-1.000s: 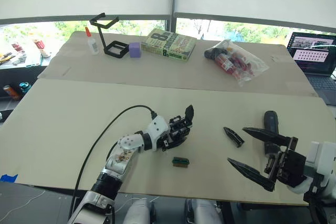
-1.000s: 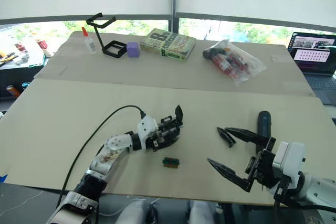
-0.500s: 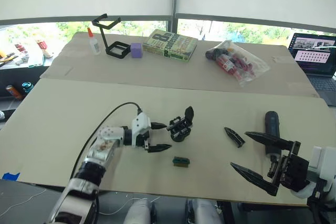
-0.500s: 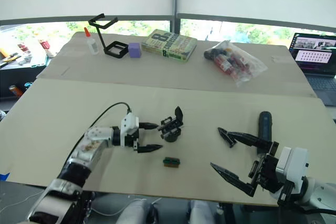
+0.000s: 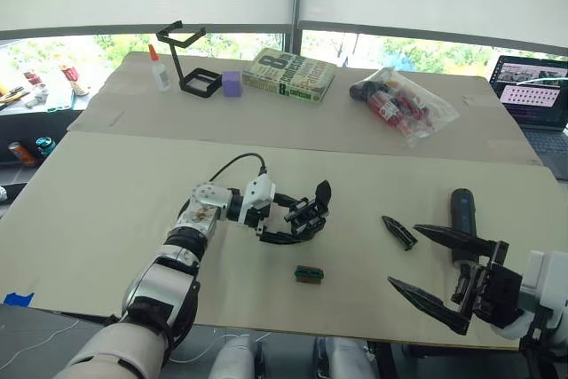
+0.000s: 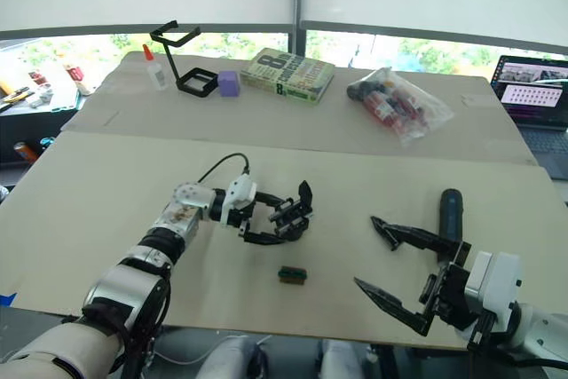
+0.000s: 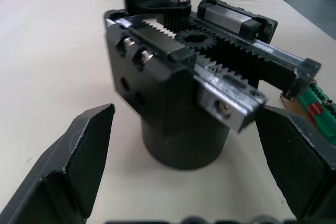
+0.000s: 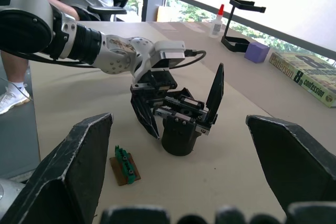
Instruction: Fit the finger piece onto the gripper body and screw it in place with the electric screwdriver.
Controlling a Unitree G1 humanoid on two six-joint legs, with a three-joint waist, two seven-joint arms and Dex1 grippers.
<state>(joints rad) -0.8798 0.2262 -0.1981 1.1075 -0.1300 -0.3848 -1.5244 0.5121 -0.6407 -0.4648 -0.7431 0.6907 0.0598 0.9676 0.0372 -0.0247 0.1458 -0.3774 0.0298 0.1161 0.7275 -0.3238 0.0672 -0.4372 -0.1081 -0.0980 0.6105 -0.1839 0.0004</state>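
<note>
The gripper body (image 5: 311, 214) stands upright mid-table, its rounded base down and one pointed black finger up. My left gripper (image 5: 295, 221) is open and straddles it; in the left wrist view its fingers (image 7: 79, 166) stand off both sides of the gripper body (image 7: 178, 103) without touching. The finger piece (image 5: 398, 232) lies flat to the right. Beyond it lies the electric screwdriver (image 5: 461, 211). My right gripper (image 5: 404, 255) is open and empty near the front edge, its far finger reaching between the finger piece and the screwdriver.
A small green-brown block (image 5: 308, 274) lies in front of the gripper body. At the back are a black wire stand (image 5: 188, 64), a glue bottle (image 5: 159, 70), a purple cube (image 5: 232, 84), a book (image 5: 289, 75) and a plastic bag of items (image 5: 404, 102). A laptop (image 5: 532, 86) sits far right.
My left gripper, drawn back to the left half a second ago, has moved right and now brackets the gripper body. The right gripper has barely moved.
</note>
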